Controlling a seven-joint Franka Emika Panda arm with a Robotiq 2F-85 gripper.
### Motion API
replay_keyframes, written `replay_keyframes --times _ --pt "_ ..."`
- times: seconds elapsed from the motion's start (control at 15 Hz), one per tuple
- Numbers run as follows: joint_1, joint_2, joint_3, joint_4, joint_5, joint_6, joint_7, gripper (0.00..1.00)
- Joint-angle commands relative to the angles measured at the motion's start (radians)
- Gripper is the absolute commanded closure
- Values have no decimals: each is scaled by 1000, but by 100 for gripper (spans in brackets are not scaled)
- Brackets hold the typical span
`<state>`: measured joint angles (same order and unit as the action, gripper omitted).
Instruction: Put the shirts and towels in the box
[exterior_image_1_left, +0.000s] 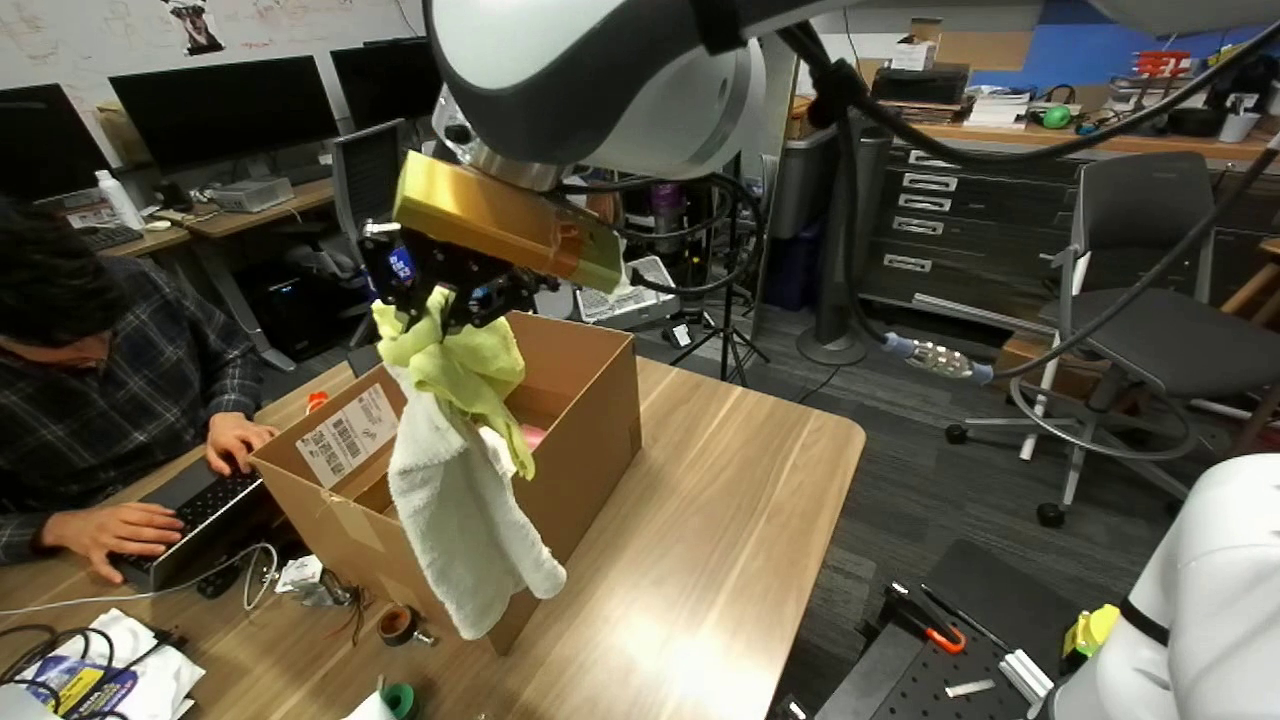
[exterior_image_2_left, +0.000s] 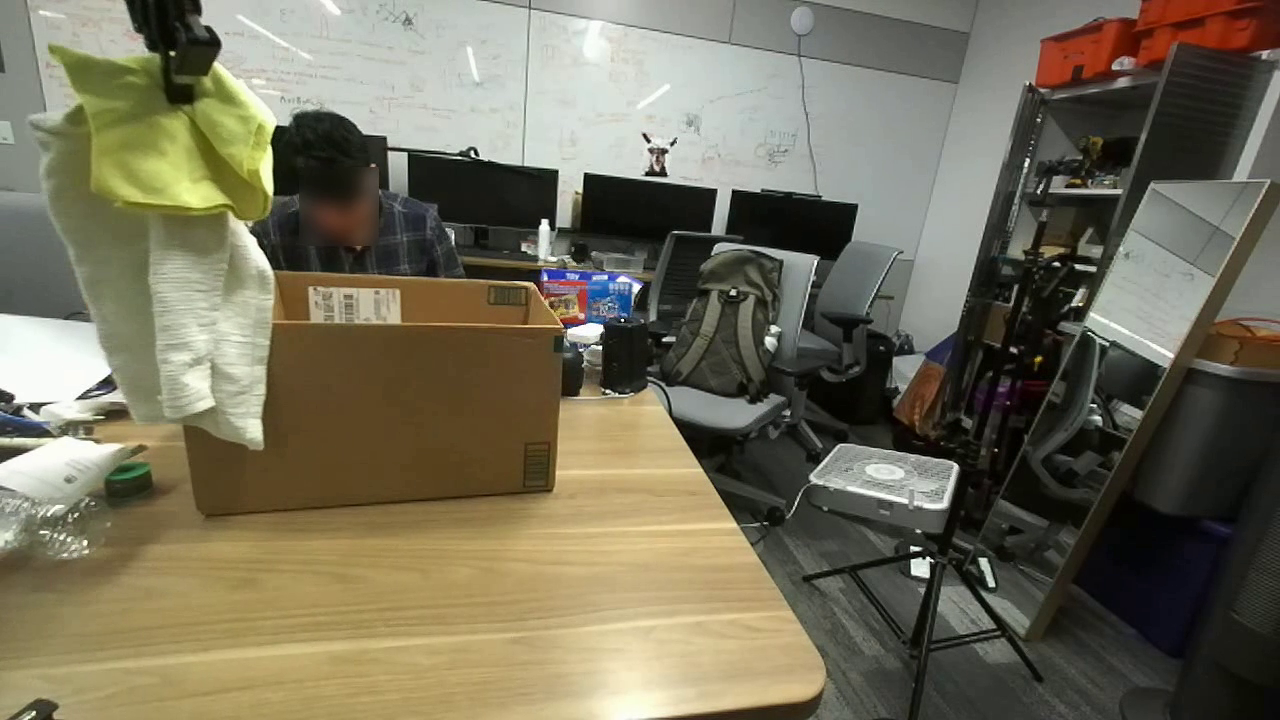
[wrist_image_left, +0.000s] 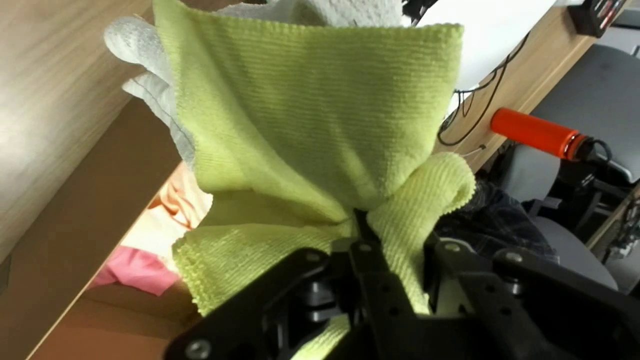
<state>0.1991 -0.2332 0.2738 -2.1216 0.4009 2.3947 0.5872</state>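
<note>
My gripper (exterior_image_1_left: 445, 310) is shut on a bunched yellow-green towel (exterior_image_1_left: 465, 365) and hangs over the near side of the box. A white towel (exterior_image_1_left: 450, 510) hangs below the yellow one; where it is pinched is hidden. In an exterior view, the gripper (exterior_image_2_left: 180, 65), yellow towel (exterior_image_2_left: 180, 160) and white towel (exterior_image_2_left: 190, 310) hang at the box's left end. The open cardboard box (exterior_image_2_left: 390, 410) stands upright on the table. In the wrist view, the yellow towel (wrist_image_left: 320, 100) runs between the gripper's fingers (wrist_image_left: 397, 237). Pink cloth (wrist_image_left: 137, 270) and peach cloth (wrist_image_left: 172, 215) lie inside the box (wrist_image_left: 80, 215).
A person (exterior_image_1_left: 110, 370) sits close behind the box, typing on a laptop (exterior_image_1_left: 205, 520). Tape rolls (exterior_image_1_left: 398, 625), cables and a plastic bag (exterior_image_1_left: 110, 670) lie beside the box. The wooden table (exterior_image_1_left: 730, 470) ends at a rounded edge. An orange bottle (wrist_image_left: 535, 132) shows in the wrist view.
</note>
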Motion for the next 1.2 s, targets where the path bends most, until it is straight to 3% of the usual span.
replay_keyframes --times 0.0,0.6,0.93,1.13 --pt "21 1 40 88 -41 -108 95 90" --pt "42 182 140 318 -271 -228 388 91" --pt "66 336 97 487 -368 -290 510 91" --pt "73 402 54 592 -343 -340 530 90"
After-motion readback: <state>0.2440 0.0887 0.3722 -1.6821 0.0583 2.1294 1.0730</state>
